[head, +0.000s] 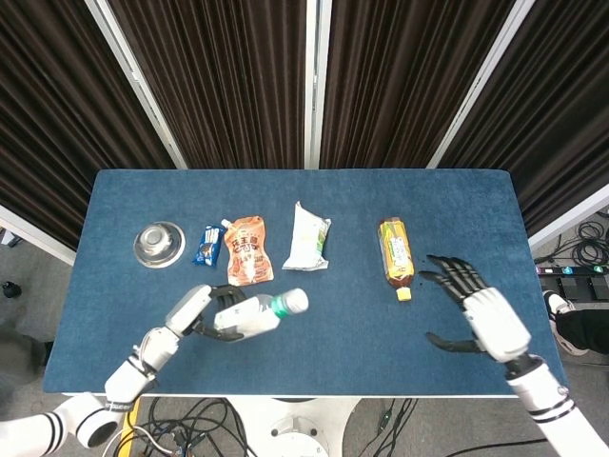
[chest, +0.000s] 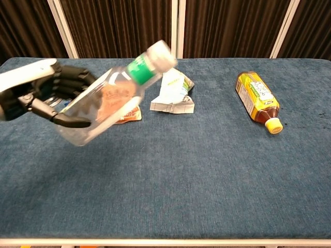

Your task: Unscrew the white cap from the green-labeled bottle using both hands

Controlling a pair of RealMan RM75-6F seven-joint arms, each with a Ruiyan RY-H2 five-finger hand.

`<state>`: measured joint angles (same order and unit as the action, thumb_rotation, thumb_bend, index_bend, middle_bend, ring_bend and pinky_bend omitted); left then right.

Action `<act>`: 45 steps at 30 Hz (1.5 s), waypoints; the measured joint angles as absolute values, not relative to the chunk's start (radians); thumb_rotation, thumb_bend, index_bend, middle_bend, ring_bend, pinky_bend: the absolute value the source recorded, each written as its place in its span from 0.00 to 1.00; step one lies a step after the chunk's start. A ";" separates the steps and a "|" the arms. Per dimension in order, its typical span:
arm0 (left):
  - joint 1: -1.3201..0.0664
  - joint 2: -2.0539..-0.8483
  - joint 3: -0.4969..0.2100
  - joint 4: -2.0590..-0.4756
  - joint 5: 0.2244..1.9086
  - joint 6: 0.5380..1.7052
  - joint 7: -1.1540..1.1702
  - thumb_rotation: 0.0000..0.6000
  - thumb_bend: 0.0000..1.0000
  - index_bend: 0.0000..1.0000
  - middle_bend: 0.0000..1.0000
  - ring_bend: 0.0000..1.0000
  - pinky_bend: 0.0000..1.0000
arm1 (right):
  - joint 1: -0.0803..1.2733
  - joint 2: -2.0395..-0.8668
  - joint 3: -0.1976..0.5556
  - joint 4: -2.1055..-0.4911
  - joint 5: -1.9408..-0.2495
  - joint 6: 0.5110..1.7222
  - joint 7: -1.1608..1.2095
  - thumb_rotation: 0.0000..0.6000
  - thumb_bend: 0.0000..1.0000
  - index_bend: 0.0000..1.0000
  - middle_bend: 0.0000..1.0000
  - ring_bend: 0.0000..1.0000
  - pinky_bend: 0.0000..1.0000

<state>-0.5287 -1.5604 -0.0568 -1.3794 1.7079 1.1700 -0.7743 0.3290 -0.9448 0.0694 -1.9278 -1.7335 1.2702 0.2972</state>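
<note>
Left hand: the left hand (chest: 44, 95) wraps its fingers around the lower body of the green-labeled bottle (chest: 106, 103) and holds it clear of the table (head: 333, 324).
Bottle in the hand: tilted, base down by the palm, neck rising up and away toward the robot's right; the white cap (chest: 160, 53) sits on the far end, well beyond the fingers.
Right hand: the right hand (head: 481, 314) hovers spread and empty, well apart from the bottle, across the table.
Nearest the right hand: a yellow bottle (head: 396, 254) lies on the cloth just beside its fingertips.
Beyond the left hand: an orange pouch (head: 247, 249), a blue snack pack (head: 208, 245) and a steel bowl (head: 158, 243) lie on its far side; a white-green packet (head: 307, 238) lies further toward the middle.
Handling, as judged: the clear plastic looks thin and light, likely to dent or twist under a hard squeeze, and smooth enough to slip.
Where to hold, as judged: keep the body grip firm near the label; the free hand should pinch the cap around its rim.
</note>
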 measured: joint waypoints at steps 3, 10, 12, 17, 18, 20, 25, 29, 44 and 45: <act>-0.553 -1.576 -0.058 -1.370 1.731 1.189 -0.760 1.00 0.43 0.68 0.64 0.58 0.60 | 0.384 -0.923 0.088 -2.017 -1.713 1.187 0.269 1.00 0.07 0.23 0.00 0.00 0.00; -0.597 -1.616 -0.065 -1.384 1.689 1.166 -0.692 1.00 0.43 0.68 0.64 0.58 0.59 | 0.480 -0.906 0.140 -2.136 -1.551 1.047 0.073 0.99 0.01 0.28 0.02 0.00 0.00; -0.603 -1.621 -0.068 -1.395 1.674 1.161 -0.684 1.00 0.43 0.68 0.64 0.58 0.59 | 0.502 -0.909 0.154 -2.164 -1.488 1.023 0.011 0.98 0.01 0.29 0.02 0.00 0.00; -0.610 -1.628 -0.076 -1.428 1.642 1.159 -0.665 1.00 0.43 0.68 0.64 0.58 0.57 | 0.552 -0.927 0.171 -2.208 -1.385 0.969 -0.067 0.98 0.00 0.30 0.02 0.00 0.00; -0.610 -1.628 -0.077 -1.432 1.639 1.159 -0.658 1.00 0.43 0.68 0.64 0.58 0.56 | 0.559 -0.932 0.172 -2.210 -1.379 0.963 -0.073 0.98 0.00 0.30 0.02 0.00 0.00; -0.611 -1.629 -0.077 -1.441 1.633 1.160 -0.637 1.00 0.43 0.68 0.64 0.58 0.56 | 0.567 -0.941 0.173 -2.210 -1.373 0.960 -0.077 0.98 0.00 0.30 0.02 0.00 0.00; -0.615 -1.629 -0.079 -1.468 1.612 1.159 -0.601 1.00 0.43 0.68 0.64 0.58 0.56 | 0.577 -0.955 0.172 -2.208 -1.371 0.958 -0.082 0.98 0.00 0.30 0.02 0.00 0.00; -0.621 -1.621 -0.083 -1.480 1.610 1.162 -0.592 1.00 0.43 0.68 0.64 0.58 0.56 | 0.583 -0.960 0.171 -2.207 -1.365 0.961 -0.092 0.98 0.00 0.30 0.02 0.00 0.00; -0.628 -1.612 -0.071 -1.504 1.608 1.178 -0.569 1.00 0.43 0.68 0.64 0.58 0.56 | 0.597 -0.967 0.174 -2.199 -1.358 0.976 -0.089 0.98 0.00 0.30 0.02 0.00 0.00; -0.629 -1.612 -0.072 -1.505 1.607 1.178 -0.568 1.00 0.43 0.68 0.64 0.58 0.56 | 0.599 -0.968 0.172 -2.199 -1.358 0.973 -0.090 0.98 0.00 0.30 0.02 0.00 0.00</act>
<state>-0.6291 -1.6125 -0.0719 -1.5046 1.6066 1.1781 -0.5683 0.5986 -0.9677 0.1722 -2.1993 -1.3579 0.9727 -0.0903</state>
